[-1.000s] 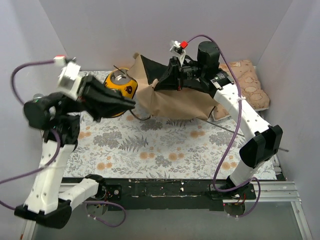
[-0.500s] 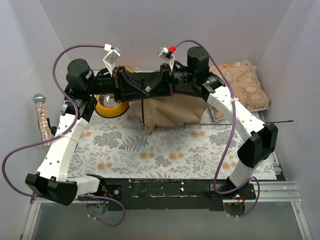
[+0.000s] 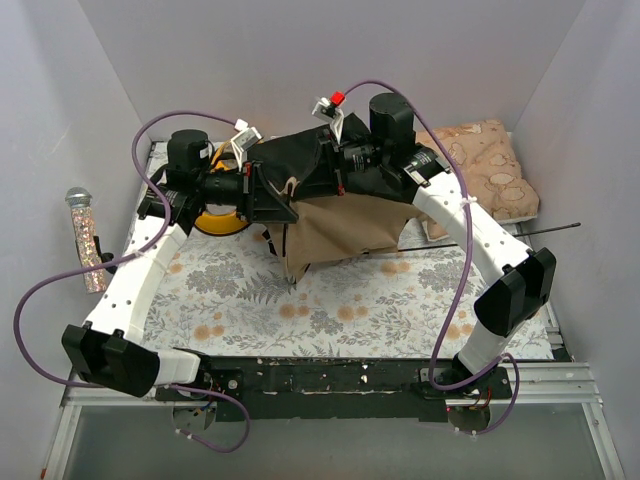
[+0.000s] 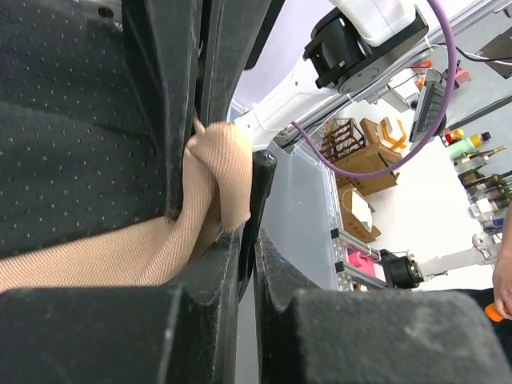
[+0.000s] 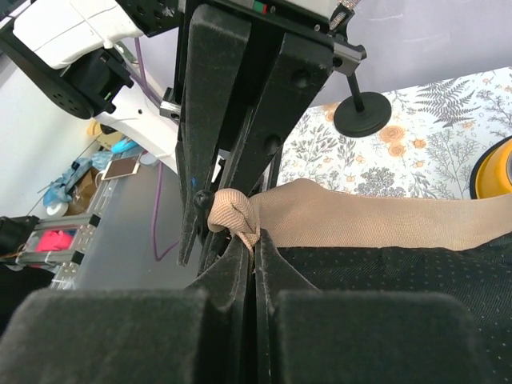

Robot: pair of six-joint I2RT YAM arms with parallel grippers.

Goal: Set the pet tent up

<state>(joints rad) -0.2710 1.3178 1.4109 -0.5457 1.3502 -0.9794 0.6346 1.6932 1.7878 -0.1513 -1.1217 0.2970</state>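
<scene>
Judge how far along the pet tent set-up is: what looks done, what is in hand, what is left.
Done: the pet tent is gripped and held up over the floral mat. In hand: the left hand grips the end of a thin black pole and the right hand pinches one tan fabric corner beside it. To do: the shell hangs limp and a thin pole juts out on the right, so it is not yet standing.

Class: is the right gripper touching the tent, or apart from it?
Touching. The right wrist view shows the right gripper shut on a bunched tan fold of the tent, pinched between its fingertips.
</scene>
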